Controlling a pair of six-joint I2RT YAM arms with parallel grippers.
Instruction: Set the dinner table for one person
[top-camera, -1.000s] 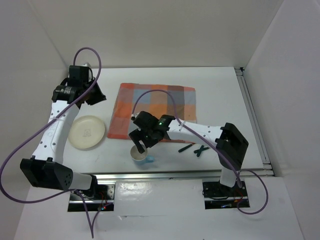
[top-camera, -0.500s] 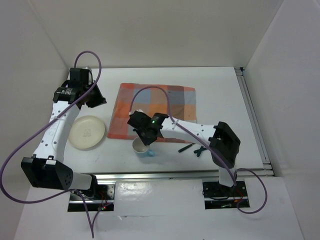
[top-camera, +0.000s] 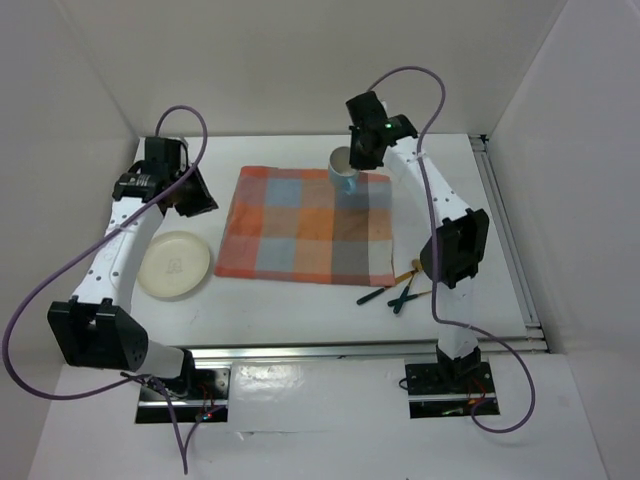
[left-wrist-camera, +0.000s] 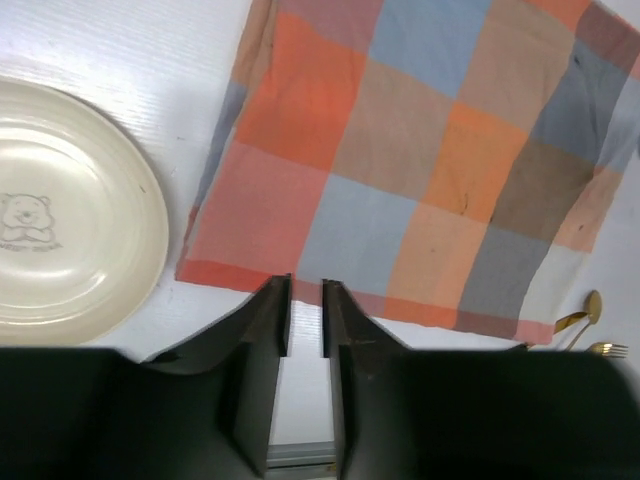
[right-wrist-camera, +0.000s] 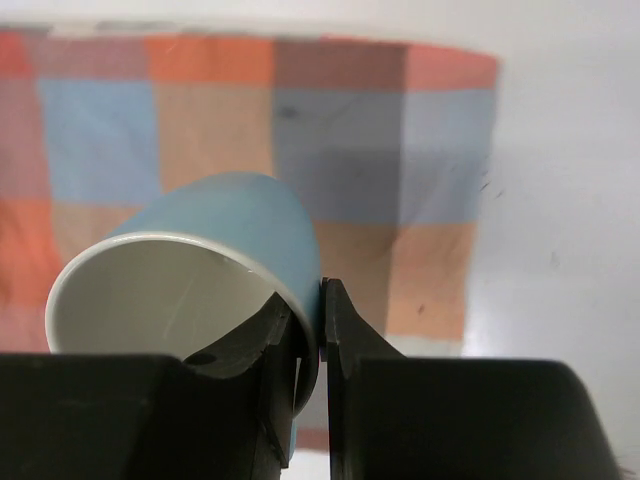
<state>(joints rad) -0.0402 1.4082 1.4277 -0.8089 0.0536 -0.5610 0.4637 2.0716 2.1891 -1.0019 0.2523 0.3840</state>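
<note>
A blue cup with a white inside hangs tilted over the far right corner of the orange-and-blue checked mat. My right gripper is shut on the cup's wall, one finger inside and one outside. In the top view the right gripper is at the back of the dinner table. My left gripper hovers near the mat's left edge, jaws a little apart with nothing between them. A cream plate with a bear print lies left of the mat.
Dark-handled cutlery with gold ends lies on the table right of the mat's near corner; a gold spoon and fork tip show in the left wrist view. A metal rail runs along the near edge. White walls enclose the table.
My right arm has carried the cup from the table's front edge to the mat's far right corner. The left gripper's jaws have parted slightly; that arm barely moved.
</note>
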